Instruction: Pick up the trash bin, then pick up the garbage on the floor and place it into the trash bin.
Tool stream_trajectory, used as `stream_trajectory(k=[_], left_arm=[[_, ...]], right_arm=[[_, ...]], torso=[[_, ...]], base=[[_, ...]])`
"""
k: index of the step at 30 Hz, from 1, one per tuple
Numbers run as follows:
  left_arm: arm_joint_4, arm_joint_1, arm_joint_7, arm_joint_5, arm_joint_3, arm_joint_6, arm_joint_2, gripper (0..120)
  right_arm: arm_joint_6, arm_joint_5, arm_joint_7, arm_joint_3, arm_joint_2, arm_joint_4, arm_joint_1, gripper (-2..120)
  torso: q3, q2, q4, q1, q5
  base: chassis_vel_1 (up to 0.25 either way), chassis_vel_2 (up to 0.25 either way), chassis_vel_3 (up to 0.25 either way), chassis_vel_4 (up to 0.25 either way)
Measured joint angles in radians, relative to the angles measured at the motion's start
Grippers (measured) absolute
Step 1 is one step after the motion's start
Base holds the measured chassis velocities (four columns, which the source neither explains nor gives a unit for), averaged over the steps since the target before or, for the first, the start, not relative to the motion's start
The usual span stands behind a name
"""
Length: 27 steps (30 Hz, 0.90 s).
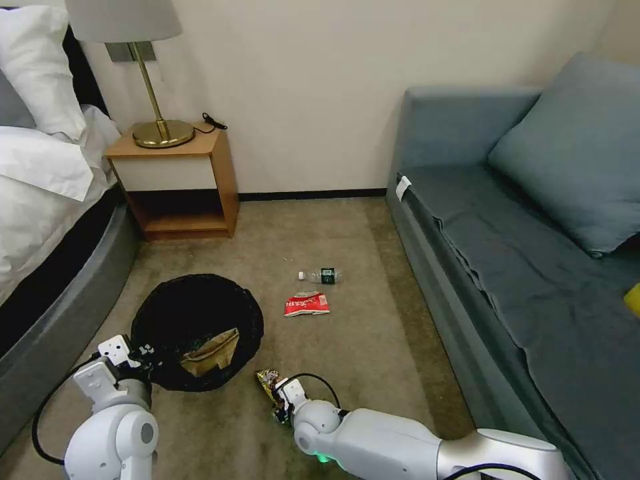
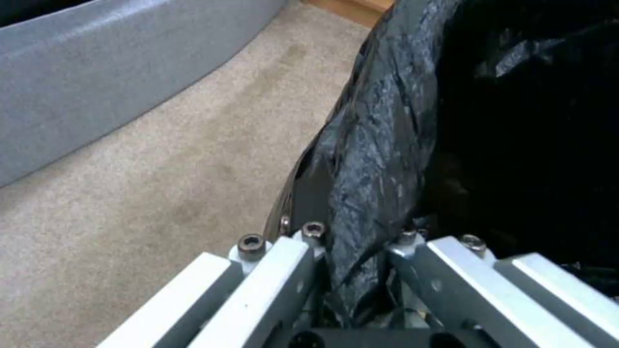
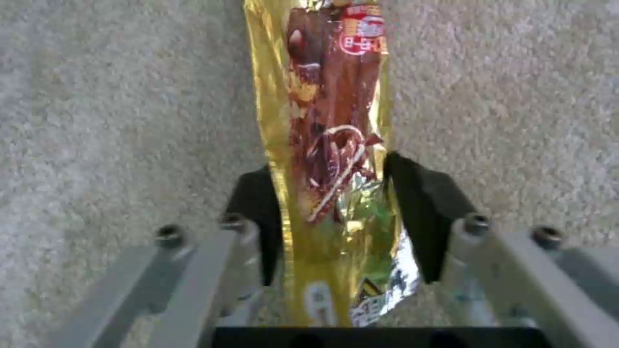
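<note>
Right end effector [image 3: 329,193]: down at the carpet, black pads sitting either side of the gold snack wrapper [image 3: 322,125], close against it. Looks pinched or near enough, though honestly I can't tell if it's fully clamped.
Wrapper axis: long and skinny, running straight out away from the wrist, so the pads cross its narrow width. Good line-up for a grab.
Wrapper spot: on the floor just right of the trash bin [image 1: 197,330], practically touching the rim in the head view.
Direction to bin: short hop to the robot's left and a bit forward, I'd guess.
Left end effector [image 2: 355,270]: closed on the bin's bag-covered rim at the near left side, holding it.
Already in the bin: crumpled brown paper bag [image 1: 212,352].
Further out: red-and-white snack packet [image 1: 307,304], then the clear plastic bottle [image 1: 321,275] beyond it, both nearer the right arm.
</note>
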Motion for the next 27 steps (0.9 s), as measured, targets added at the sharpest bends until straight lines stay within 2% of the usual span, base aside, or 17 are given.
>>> stream_trajectory(k=[3, 5, 9, 14, 17, 21, 22, 24, 25, 26, 27], left_arm=[[0.0, -0.001, 0.0, 0.002, 0.001, 0.0, -0.001, 2], [0.0, -0.002, 0.0, 0.003, 0.002, 0.0, -0.001, 2], [0.002, -0.004, 0.001, 0.005, 0.004, 0.0, -0.003, 2], [0.004, -0.004, 0.001, 0.005, 0.004, 0.0, -0.001, 2], [0.008, -0.004, 0.001, 0.002, 0.004, 0.0, 0.006, 2], [0.009, -0.005, 0.001, 0.002, 0.004, 0.0, 0.008, 2], [0.012, -0.005, 0.001, -0.001, 0.003, 0.001, 0.014, 2], [0.014, -0.005, 0.001, -0.001, 0.006, 0.001, 0.016, 2], [0.018, -0.005, 0.002, -0.003, 0.009, 0.001, 0.018, 2], [0.022, -0.005, 0.002, -0.003, 0.009, 0.001, 0.02, 2], [0.029, -0.005, 0.001, -0.002, 0.013, 0.001, 0.021, 2]], right_arm=[[0.005, -0.003, -0.005, 0.001, -0.007, 0.007, 0.0, 23], [0.007, -0.003, -0.006, 0.001, -0.009, 0.009, 0.0, 20], [0.018, -0.006, -0.009, 0.008, -0.024, 0.031, 0.003, 1], [0.019, -0.003, -0.008, 0.032, -0.052, 0.089, 0.006, 0], [0.017, 0.007, 0.0, 0.086, -0.116, 0.19, 0.018, 0], [0.017, 0.012, 0.005, 0.105, -0.139, 0.219, 0.021, 0], [0.015, 0.023, 0.016, 0.159, -0.215, 0.278, 0.029, 0], [0.014, 0.029, 0.017, 0.179, -0.238, 0.305, 0.029, 0], [0.014, 0.035, 0.018, 0.226, -0.296, 0.372, 0.029, 0], [0.015, 0.037, 0.023, 0.26, -0.333, 0.413, 0.03, 0], [0.014, 0.04, 0.026, 0.292, -0.364, 0.468, 0.029, 0]], torso=[[0.0, 0.0, 0.0, 0.0, 0.0], [0.0, 0.0, -0.0001, 0.0, 0.0], [0.0, 0.0, 0.0, 0.0, 0.0], [0.0, 0.0, 0.0001, 0.0, 0.0001], [0.0, 0.0, 0.0001, 0.0, 0.0003], [0.0, 0.0, 0.0001, 0.0, 0.0001], [0.0, 0.0, -0.0002, 0.0, -0.0003], [0.0, 0.0, -0.0001, 0.0, -0.0002], [0.0, 0.0, 0.0003, 0.0, 0.0017], [0.0, 0.0, -0.0001, 0.0, -0.0006], [0.0, 0.0, -0.0005, 0.0, -0.0012]], base=[[0.0, 0.0, 0.0, 0.0], [0.0, 0.0, 0.0, 0.0], [0.0, 0.0, 0.0, 0.0], [0.0, 0.0, 0.0, 0.0], [0.0, 0.0, 0.0, 0.0], [0.0, 0.0, 0.0, 0.0], [0.0, 0.0, 0.0, 0.0], [0.0, 0.0, 0.0, 0.0], [0.0, 0.0, 0.0, 0.0], [0.0, 0.0, 0.0, 0.0], [0.0, 0.0, 0.0, 0.0]])
